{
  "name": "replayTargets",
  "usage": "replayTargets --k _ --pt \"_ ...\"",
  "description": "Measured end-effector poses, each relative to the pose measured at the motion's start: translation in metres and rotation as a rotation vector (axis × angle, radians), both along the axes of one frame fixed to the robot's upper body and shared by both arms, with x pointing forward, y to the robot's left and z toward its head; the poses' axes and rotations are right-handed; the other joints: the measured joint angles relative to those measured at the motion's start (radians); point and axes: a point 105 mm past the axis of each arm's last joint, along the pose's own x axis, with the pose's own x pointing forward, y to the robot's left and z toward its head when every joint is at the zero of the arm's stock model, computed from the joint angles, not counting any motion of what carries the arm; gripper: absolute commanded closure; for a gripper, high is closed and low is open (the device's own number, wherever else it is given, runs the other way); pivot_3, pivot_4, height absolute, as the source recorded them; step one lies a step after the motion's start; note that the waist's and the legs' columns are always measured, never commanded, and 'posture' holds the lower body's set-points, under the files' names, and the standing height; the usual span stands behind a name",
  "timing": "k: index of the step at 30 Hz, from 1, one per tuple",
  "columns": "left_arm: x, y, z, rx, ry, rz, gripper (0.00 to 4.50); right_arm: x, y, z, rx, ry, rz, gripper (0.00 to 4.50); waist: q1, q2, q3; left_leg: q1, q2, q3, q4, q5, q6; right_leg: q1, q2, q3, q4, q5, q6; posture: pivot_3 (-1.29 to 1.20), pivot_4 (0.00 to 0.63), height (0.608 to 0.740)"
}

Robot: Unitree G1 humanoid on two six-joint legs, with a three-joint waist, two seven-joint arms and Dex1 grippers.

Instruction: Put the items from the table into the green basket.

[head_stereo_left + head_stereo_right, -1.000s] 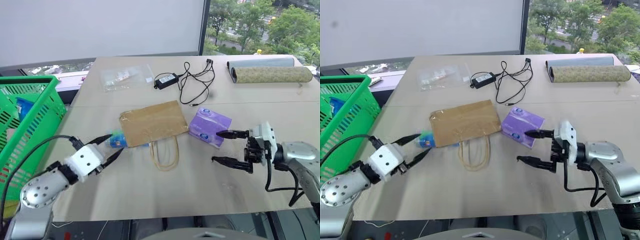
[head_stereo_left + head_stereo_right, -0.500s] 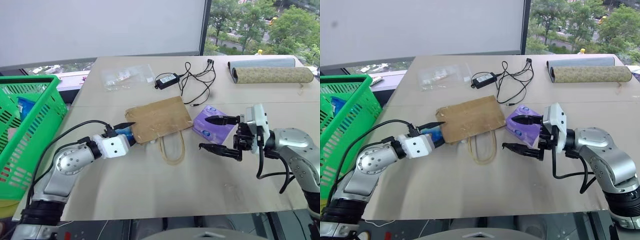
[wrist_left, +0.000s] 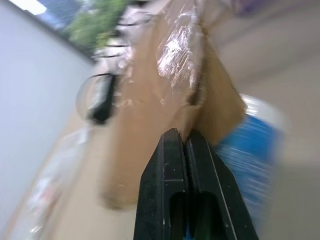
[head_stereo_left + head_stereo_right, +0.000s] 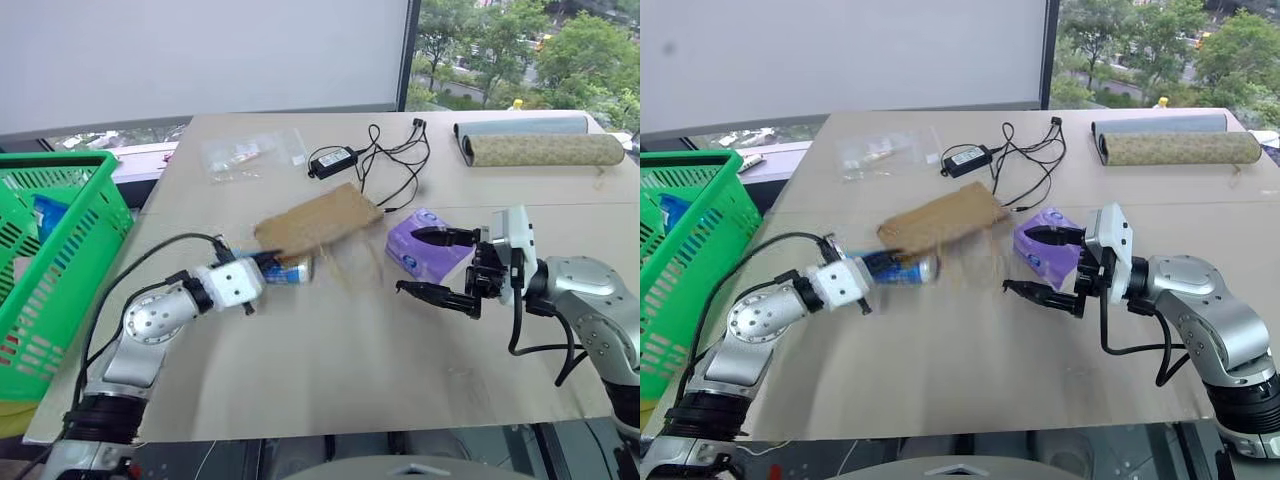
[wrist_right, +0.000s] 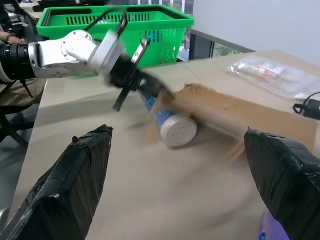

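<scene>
My left gripper (image 4: pixel 267 259) is shut on the near edge of a brown paper bag (image 4: pixel 318 220) and holds that edge up off the table (image 4: pixel 330 370). Its black fingers (image 3: pixel 175 165) are pressed together on the bag's corner. A small cylinder with a blue label (image 4: pixel 291 270) lies on its side just below the raised bag, beside the fingers. My right gripper (image 4: pixel 408 261) stands open, its fingers reaching toward the purple tissue pack (image 4: pixel 432 258) from the right. The green basket (image 4: pixel 62 160) stands off the table's left side.
A black power adapter with its cable (image 4: pixel 335 160) and a clear plastic pouch (image 4: pixel 250 152) lie at the table's far side. Two rolled mats (image 4: pixel 545 148) lie at the far right. Something blue (image 4: pixel 45 215) rests inside the basket.
My left gripper moved forward, shut on the bag's edge and lifted it; the bag tilted up and slid away, uncovering the cylinder. The right gripper stayed open by the tissue pack.
</scene>
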Motion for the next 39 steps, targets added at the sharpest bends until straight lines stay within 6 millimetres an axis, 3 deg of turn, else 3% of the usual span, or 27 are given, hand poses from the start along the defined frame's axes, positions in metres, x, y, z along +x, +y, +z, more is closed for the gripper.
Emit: replayTargets --k 1,3,5,8,12,15,18,22,23,27,30,33,36,39 --pt "0.005 0.007 0.012 -0.033 -0.028 0.04 4.49 0.001 0.001 0.0 0.008 -0.001 -0.006 0.0 -0.001 0.0 0.0 0.0 0.0 0.0 0.0 0.0 0.0 0.0 0.0 0.0 0.0 0.0 0.0 -0.1 0.053 0.74" --pt "0.017 0.031 0.057 -0.148 -0.14 0.161 4.49 0.005 0.002 0.003 0.034 -0.014 -0.031 0.0 -0.001 0.0 -0.001 0.001 0.0 0.0 0.0 0.0 0.0 0.0 0.002 0.0 0.001 0.0 0.0 -0.1 0.051 0.74" --pt "0.023 0.036 0.077 -0.196 -0.187 0.202 4.49 0.011 0.002 0.006 0.047 -0.038 -0.06 0.0 0.0 -0.001 -0.001 0.001 -0.001 0.0 0.0 0.0 0.0 0.0 0.002 0.0 0.001 0.0 0.0 -0.1 0.051 0.74" --pt "0.035 0.036 0.091 -0.249 -0.209 0.226 4.49 0.02 0.002 0.012 0.068 -0.078 -0.099 0.0 0.002 -0.001 -0.002 0.0 -0.002 0.0 0.0 0.0 0.0 0.0 0.002 -0.001 0.0 0.001 0.001 -0.1 0.048 0.74" --pt "0.076 0.03 0.109 -0.36 -0.225 0.292 4.49 0.031 0.004 0.02 0.1 -0.119 -0.126 0.0 0.008 -0.003 -0.003 -0.004 -0.004 -0.003 0.005 0.0 0.0 0.0 0.002 -0.004 0.0 0.002 0.002 -0.1 0.041 0.74" --pt "0.106 0.042 0.129 -0.423 -0.275 0.415 4.49 0.036 0.005 0.024 0.112 -0.147 -0.138 0.0 0.002 -0.004 -0.004 -0.007 -0.005 -0.003 0.01 0.0 0.0 -0.001 0.003 -0.006 0.0 0.002 0.003 -0.11 0.034 0.74" --pt "0.123 0.052 0.134 -0.467 -0.285 0.506 3.67 0.043 0.003 0.022 0.108 -0.16 -0.181 0.0 -0.007 -0.004 -0.007 -0.016 -0.005 -0.001 0.012 0.003 -0.005 -0.011 0.002 -0.004 0.002 0.003 0.004 -0.12 0.026 0.74" --pt "0.144 0.049 0.098 -0.528 -0.137 0.554 1.84 0.051 0.005 0.017 0.097 -0.17 -0.221 0.0 -0.01 -0.004 -0.007 -0.018 -0.006 -0.002 0.013 0.003 -0.005 -0.012 0.002 -0.004 0.002 0.003 0.004 -0.14 0.027 0.74" --pt "0.144 0.05 0.094 -0.527 -0.133 0.557 1.84 0.052 0.005 0.016 0.095 -0.173 -0.225 0.0 -0.013 -0.003 -0.007 -0.018 -0.006 -0.002 0.013 0.003 -0.005 -0.012 0.001 -0.004 0.002 0.003 0.005 -0.14 0.027 0.74" --pt "0.137 0.059 0.106 -0.633 -0.191 0.518 1.84 0.053 0.004 0.016 0.089 -0.182 -0.246 0.0 -0.025 -0.003 -0.007 -0.018 -0.004 -0.002 0.014 0.003 -0.005 -0.012 0.001 -0.004 0.004 0.004 0.005 -0.14 0.032 0.74" --pt "0.12 0.051 0.118 -0.7 -0.174 0.318 1.84 0.052 0.004 0.013 0.087 -0.169 -0.243 0.0 -0.033 -0.003 -0.007 -0.018 -0.003 -0.001 0.014 0.003 -0.005 -0.013 0.001 -0.003 0.005 0.004 0.005 -0.14 0.037 0.74" --pt "0.065 0.036 0.09 -0.455 0.057 0.023 1.84 0.04 -0.002 0.003 0.06 -0.114 -0.207 0.0 -0.075 -0.002 -0.008 -0.018 -0.002 -0.001 0.013 0.002 -0.007 -0.014 -0.002 0.003 0.011 0.003 0.005 -0.13 0.037 0.74" --pt "0.021 0.041 0.049 -0.179 0.331 -0.051 1.84 0.03 -0.007 -0.005 0.037 -0.042 -0.165 0.0 -0.09 -0.002 -0.007 -0.017 -0.002 -0.001 0.014 0.002 -0.006 -0.013 -0.002 0.003 0.007 0.003 0.004 -0.11 0.039 0.74" --pt "-0.005 0.053 0.04 -0.042 0.468 -0.051 1.84 0.02 -0.007 -0.006 0.017 -0.008 -0.104 0.0 -0.082 -0.002 -0.007 -0.013 -0.002 -0.002 0.015 -0.001 -0.002 -0.01 0.001 0.001 0.01 0.003 0.004 -0.1 0.041 0.74"
